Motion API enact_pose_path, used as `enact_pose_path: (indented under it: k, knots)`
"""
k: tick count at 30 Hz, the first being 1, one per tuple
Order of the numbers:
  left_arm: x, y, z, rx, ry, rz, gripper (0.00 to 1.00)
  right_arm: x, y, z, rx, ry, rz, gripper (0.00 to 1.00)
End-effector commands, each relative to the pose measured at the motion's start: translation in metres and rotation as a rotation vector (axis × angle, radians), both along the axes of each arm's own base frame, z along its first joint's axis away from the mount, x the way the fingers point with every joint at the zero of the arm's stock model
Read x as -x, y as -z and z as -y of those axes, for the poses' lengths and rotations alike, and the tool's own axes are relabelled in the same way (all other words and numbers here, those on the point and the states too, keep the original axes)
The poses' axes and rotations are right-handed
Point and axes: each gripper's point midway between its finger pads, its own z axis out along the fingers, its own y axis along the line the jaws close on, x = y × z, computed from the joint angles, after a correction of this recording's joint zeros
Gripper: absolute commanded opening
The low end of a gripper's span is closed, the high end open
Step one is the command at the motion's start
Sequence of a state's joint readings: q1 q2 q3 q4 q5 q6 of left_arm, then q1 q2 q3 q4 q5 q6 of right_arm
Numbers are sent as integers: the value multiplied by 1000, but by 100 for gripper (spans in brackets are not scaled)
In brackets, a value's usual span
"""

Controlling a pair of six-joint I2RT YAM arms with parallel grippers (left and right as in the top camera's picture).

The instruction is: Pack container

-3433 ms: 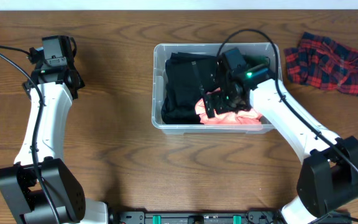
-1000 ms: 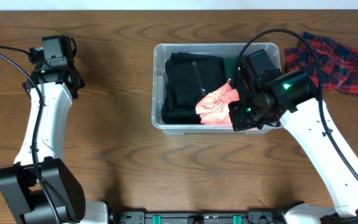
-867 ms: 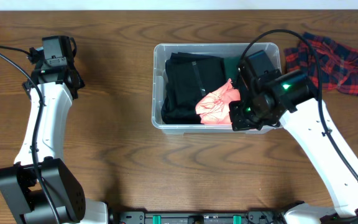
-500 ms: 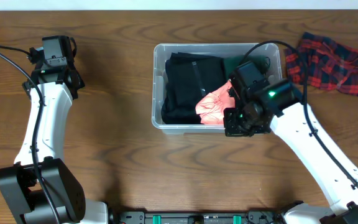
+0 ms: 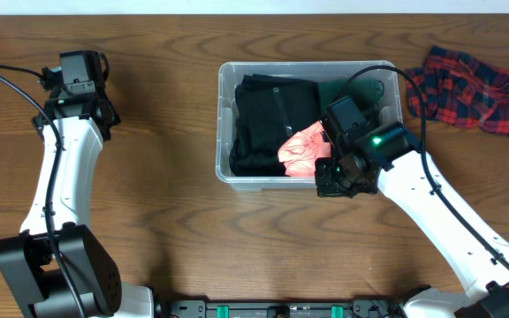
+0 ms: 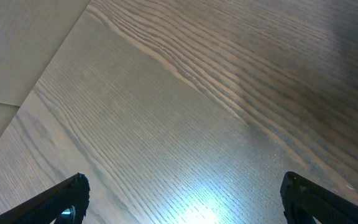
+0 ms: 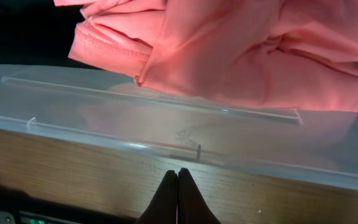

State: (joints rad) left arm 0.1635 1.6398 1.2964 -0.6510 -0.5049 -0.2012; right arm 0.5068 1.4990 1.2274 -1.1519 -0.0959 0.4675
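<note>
Container (image 5: 224,124) holds clothes (image 5: 268,124) — plaid cloth (image 5: 475,88) at right, unpacked. Right gripper (image 7: 178,177) closed, empty; left gripper (image 6: 182,199) wide open.

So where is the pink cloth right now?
Overhead, the pink cloth lies inside the container by its near wall, beside the black clothes, just beyond the shut right gripper.
</note>
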Motion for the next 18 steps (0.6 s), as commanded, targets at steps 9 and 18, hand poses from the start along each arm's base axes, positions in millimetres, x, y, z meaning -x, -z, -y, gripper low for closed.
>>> enact_pose_path:
  k: [9, 18]
  knots:
    - [0, -11, -4, -21, -4, 15, 98, -8, 5, -4, 2, 9, 27, 1]
    - [0, -11, -4, -21, -4, 15, 98, -4, 15, -2, 18, 7, -2, 1]
